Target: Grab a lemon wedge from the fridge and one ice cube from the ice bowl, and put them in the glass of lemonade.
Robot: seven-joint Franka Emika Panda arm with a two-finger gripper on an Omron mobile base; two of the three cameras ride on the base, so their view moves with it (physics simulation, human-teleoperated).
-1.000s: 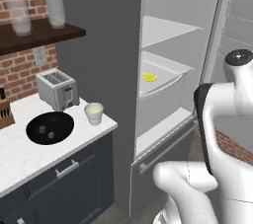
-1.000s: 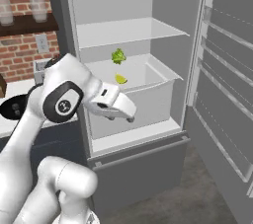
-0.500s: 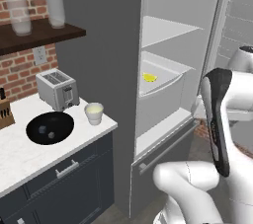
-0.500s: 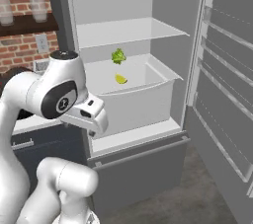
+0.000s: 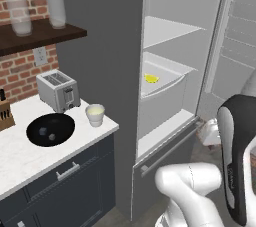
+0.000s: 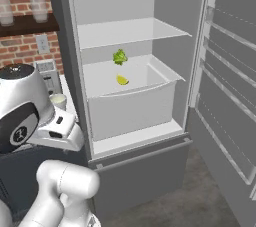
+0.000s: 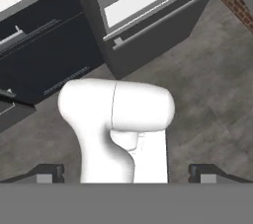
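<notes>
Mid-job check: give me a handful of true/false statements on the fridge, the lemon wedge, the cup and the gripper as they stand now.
1. The fridge door is open. True.
2. The lemon wedge lies in the white bin inside the fridge. True.
3. The gripper holds the lemon wedge. False: its fingertips stand wide apart with nothing between them, facing the floor.
4. The glass of lemonade stands on the counter between the toaster and the fridge. True.
5. The ice bowl sits on the fridge shelf. False: it rests on the white counter.
</notes>
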